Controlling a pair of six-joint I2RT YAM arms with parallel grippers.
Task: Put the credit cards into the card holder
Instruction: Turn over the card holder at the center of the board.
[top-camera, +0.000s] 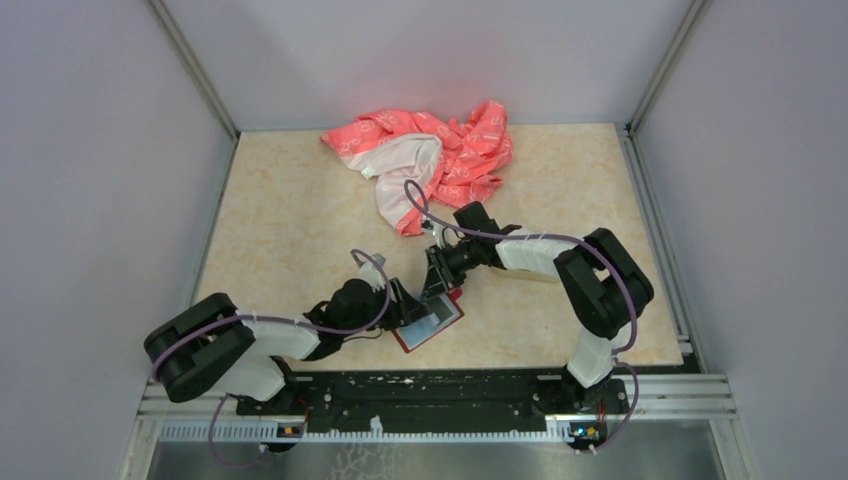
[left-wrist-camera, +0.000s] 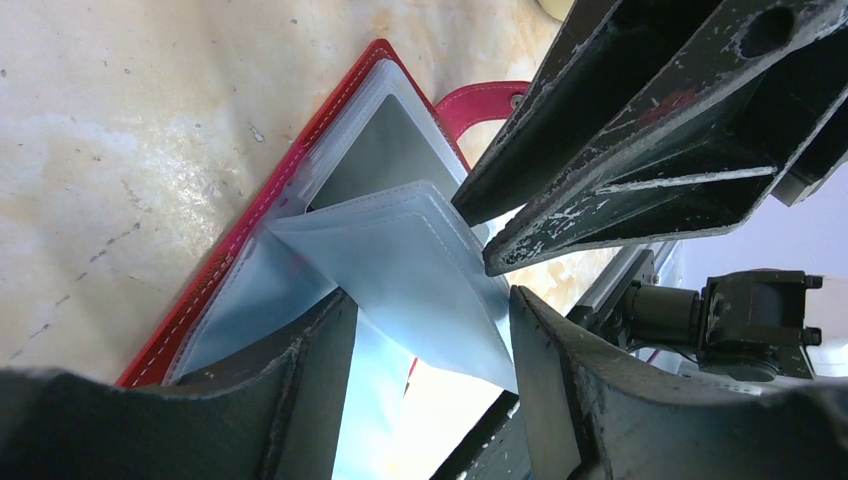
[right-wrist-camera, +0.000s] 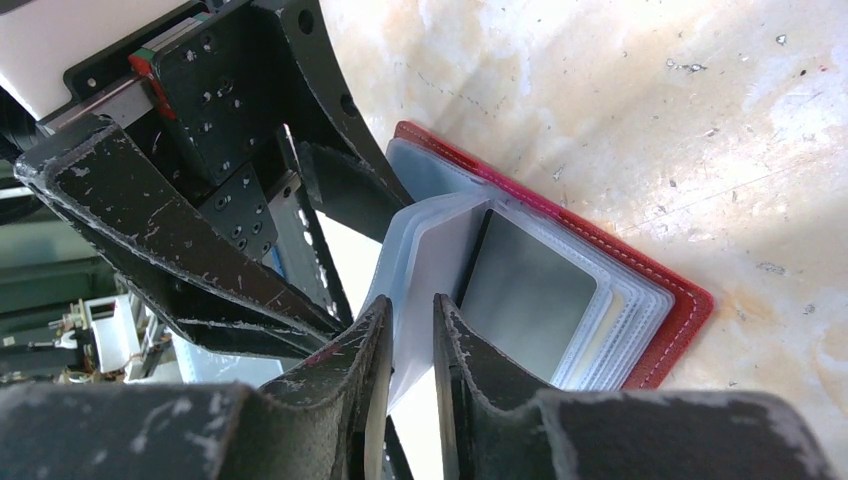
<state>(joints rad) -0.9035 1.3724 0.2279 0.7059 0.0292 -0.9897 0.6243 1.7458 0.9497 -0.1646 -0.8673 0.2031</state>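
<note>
The card holder (top-camera: 442, 326) lies open on the table near the front edge, red outside (right-wrist-camera: 672, 318) with clear grey-blue pockets. A dark credit card (right-wrist-camera: 530, 290) sits inside one pocket and also shows in the left wrist view (left-wrist-camera: 385, 150). My left gripper (top-camera: 404, 300) is open at the holder's left side, its jaws wide on either side of a raised pocket leaf (left-wrist-camera: 400, 260). My right gripper (top-camera: 438, 278) comes in from behind. Its jaws (right-wrist-camera: 410, 330) stand a narrow gap apart, with a pale pocket leaf in the gap. The two grippers nearly meet over the holder.
A pink-and-white patterned cloth (top-camera: 440, 160) lies bunched at the back of the table. The black base rail (top-camera: 430, 395) runs along the front edge just in front of the holder. Grey walls close in the left, right and back sides.
</note>
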